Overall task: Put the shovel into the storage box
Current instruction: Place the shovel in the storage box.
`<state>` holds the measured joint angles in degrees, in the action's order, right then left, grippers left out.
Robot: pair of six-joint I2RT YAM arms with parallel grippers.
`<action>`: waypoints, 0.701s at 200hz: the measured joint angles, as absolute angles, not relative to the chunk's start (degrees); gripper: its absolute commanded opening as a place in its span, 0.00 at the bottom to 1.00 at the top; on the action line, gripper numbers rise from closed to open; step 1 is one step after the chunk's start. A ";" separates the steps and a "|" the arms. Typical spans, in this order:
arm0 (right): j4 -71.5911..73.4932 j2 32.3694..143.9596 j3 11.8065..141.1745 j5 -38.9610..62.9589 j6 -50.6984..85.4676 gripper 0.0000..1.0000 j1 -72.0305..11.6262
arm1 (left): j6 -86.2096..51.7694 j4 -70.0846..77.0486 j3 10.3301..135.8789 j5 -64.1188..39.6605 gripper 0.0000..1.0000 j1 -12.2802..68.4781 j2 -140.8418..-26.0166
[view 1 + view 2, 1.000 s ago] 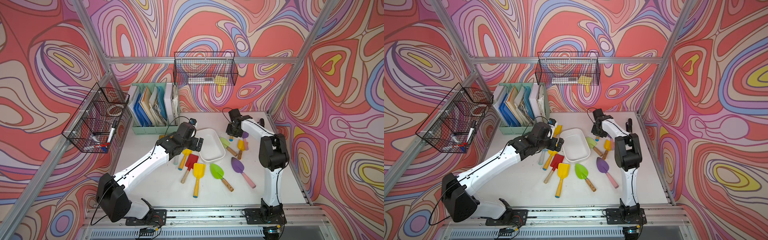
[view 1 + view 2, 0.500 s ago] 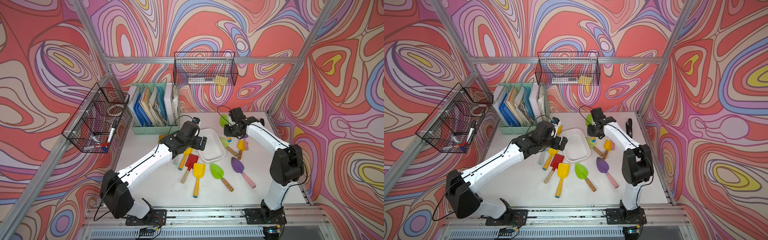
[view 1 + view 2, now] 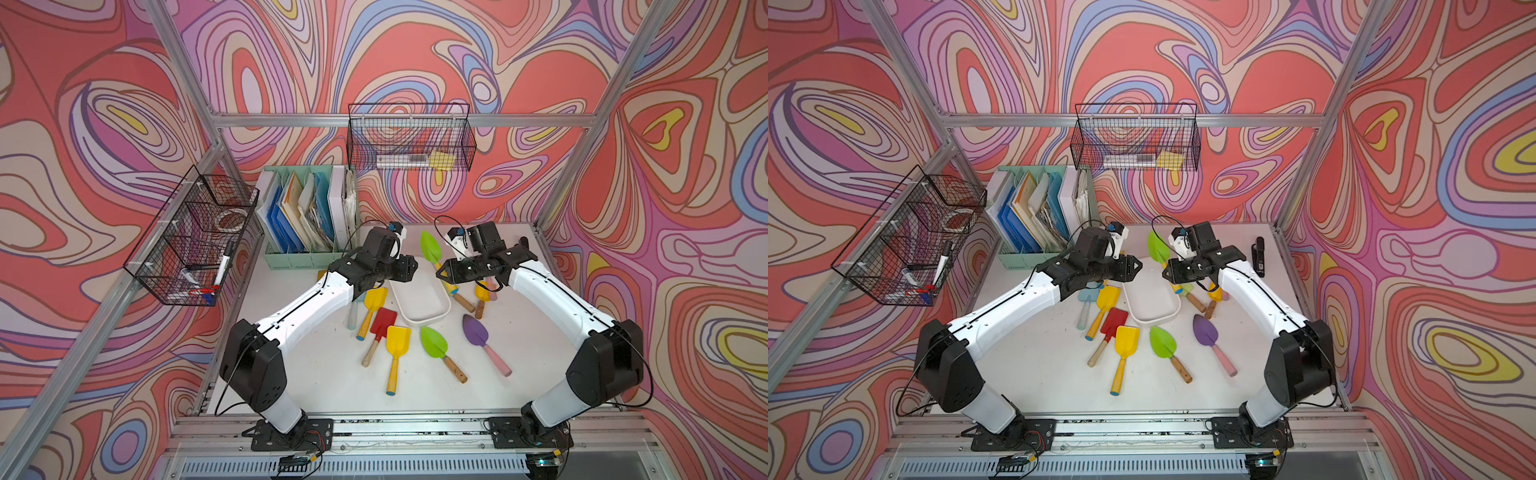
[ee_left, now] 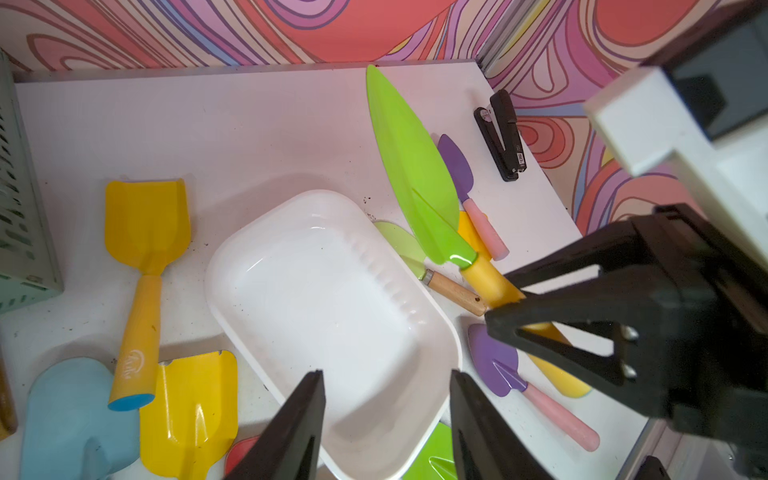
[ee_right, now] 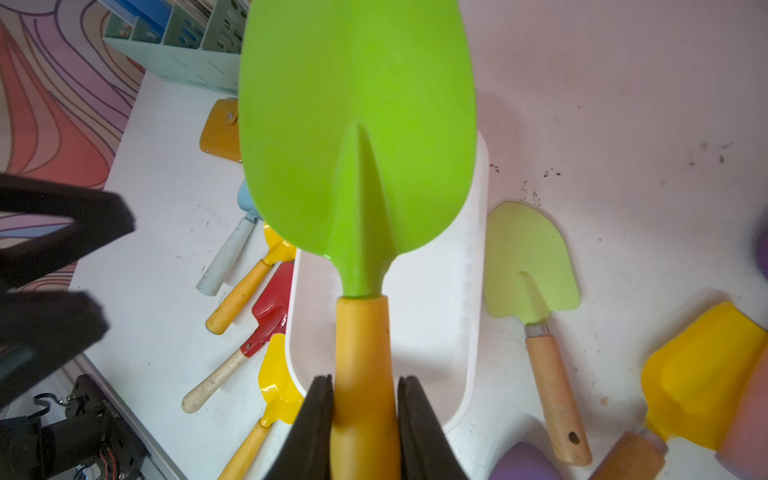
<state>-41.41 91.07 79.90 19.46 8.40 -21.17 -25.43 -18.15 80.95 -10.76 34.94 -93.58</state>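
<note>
The shovel [image 5: 357, 124] has a bright green blade and a yellow handle. My right gripper [image 5: 365, 380] is shut on that handle and holds it in the air. In both top views the blade [image 3: 430, 247] [image 3: 1158, 246] points toward the back wall, above the far right rim of the storage box [image 3: 419, 297]. The box is a shallow white tub [image 4: 332, 311] with nothing in it. My left gripper [image 4: 384, 372] hangs over the box's far left end [image 3: 1152, 299], its jaws apart with nothing between them. It faces the right gripper [image 3: 440, 274].
Several other toy shovels lie around the box: yellow [image 3: 397, 345], red [image 3: 380, 326], green [image 3: 434, 343], purple [image 3: 478, 330]. A mint file organizer [image 3: 307, 216] stands at the back left. A black stapler [image 3: 1258, 255] lies at the back right. Wire baskets [image 3: 409, 143] hang on the walls.
The right gripper has lifted the green shovel off the table and carried it left toward the box. The left gripper has moved over the box's far end, and its jaws have narrowed.
</note>
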 measured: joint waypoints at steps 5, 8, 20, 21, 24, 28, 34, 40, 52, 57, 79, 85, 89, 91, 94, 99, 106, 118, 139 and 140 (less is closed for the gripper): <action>-41.21 91.09 79.70 19.64 8.40 0.00 -21.47 | -25.93 -17.58 80.95 -11.44 0.56 34.65 -93.80; -41.15 91.09 79.59 19.68 8.40 0.00 -21.61 | -26.33 -17.21 80.93 -11.88 0.56 34.44 -93.89; -41.10 91.13 79.35 19.90 8.43 0.00 -22.26 | -27.44 -15.73 80.88 -13.23 0.58 34.11 -93.89; -41.10 91.15 79.33 19.90 8.43 0.00 -22.28 | -27.53 -15.64 80.88 -13.34 0.59 34.11 -93.89; -41.08 91.18 79.31 19.94 8.43 0.00 -22.35 | -27.70 -15.27 80.88 -13.54 0.59 34.06 -93.86; -40.99 91.18 79.26 20.01 8.45 0.00 -22.50 | -28.03 -14.59 80.88 -13.91 0.59 34.06 -93.84; -40.93 91.20 79.26 20.03 8.49 0.00 -22.87 | -28.60 -13.61 80.84 -14.61 0.59 33.95 -93.84; -40.75 91.20 79.26 20.03 8.58 0.00 -23.14 | -29.15 -12.67 80.71 -15.29 0.59 33.80 -93.84; -40.34 91.22 79.26 20.03 8.64 0.00 -23.62 | -30.11 -11.60 80.49 -16.38 0.59 33.61 -93.84; -40.21 91.24 79.26 20.03 8.67 0.00 -23.79 | -30.39 -11.31 80.44 -16.64 0.59 33.45 -93.84; -39.83 91.39 79.29 20.03 8.93 0.00 -24.82 | -31.38 -10.66 80.16 -17.23 0.59 32.64 -93.84; -39.79 91.46 79.35 20.03 9.04 0.00 -25.08 | -31.55 -10.61 80.09 -17.21 0.59 32.47 -93.86; -39.79 91.53 79.40 20.03 9.08 0.00 -25.23 | -31.59 -10.57 80.03 -17.19 0.59 32.32 -93.86; -39.79 91.55 79.44 20.03 9.10 0.00 -25.34 | -31.64 -10.50 79.96 -17.19 0.59 32.21 -93.86; -39.75 91.61 79.46 20.03 9.10 0.00 -25.50 | -31.66 -10.41 79.90 -17.19 0.59 32.16 -93.86; -39.72 91.68 79.50 20.01 9.17 0.00 -25.67 | -31.77 -10.22 79.77 -17.12 0.59 32.10 -93.86; -39.64 91.74 79.55 20.01 9.28 0.00 -25.91 | -31.97 -10.02 79.53 -17.08 0.59 31.83 -93.86; -39.59 91.83 79.59 19.99 9.37 0.00 -26.26 | -32.08 -9.80 79.15 -16.93 0.59 31.66 -93.86; -39.42 92.03 79.66 19.94 9.65 0.00 -26.63 | -32.58 -9.76 79.00 -16.73 0.58 31.46 -93.86; -39.42 92.05 79.66 19.94 9.65 0.00 -26.63 | -32.60 -9.74 79.00 -16.73 0.57 31.46 -93.86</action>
